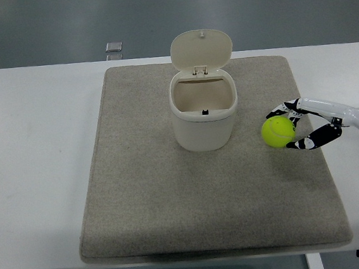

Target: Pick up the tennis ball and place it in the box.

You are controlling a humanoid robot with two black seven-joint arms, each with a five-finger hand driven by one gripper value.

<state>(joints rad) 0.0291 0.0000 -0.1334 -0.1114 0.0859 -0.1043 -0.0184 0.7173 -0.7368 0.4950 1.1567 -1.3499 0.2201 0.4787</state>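
A yellow-green tennis ball (pixel 277 132) sits at the right side of the grey mat (pixel 173 199), to the right of the box. The box (pixel 205 133) is a cream bin at the mat's middle back, its hinged lid (pixel 201 50) flipped up and its inside showing empty. My right hand (pixel 280 129) reaches in from the right edge. Its fingers (pixel 313 138) curl around the ball from the near and far sides and touch it. I cannot tell whether the ball is lifted off the mat. The left arm is out of view.
The mat lies on a white table (pixel 36 161). A small grey square object (pixel 114 47) lies at the table's far edge, behind the mat's left corner.
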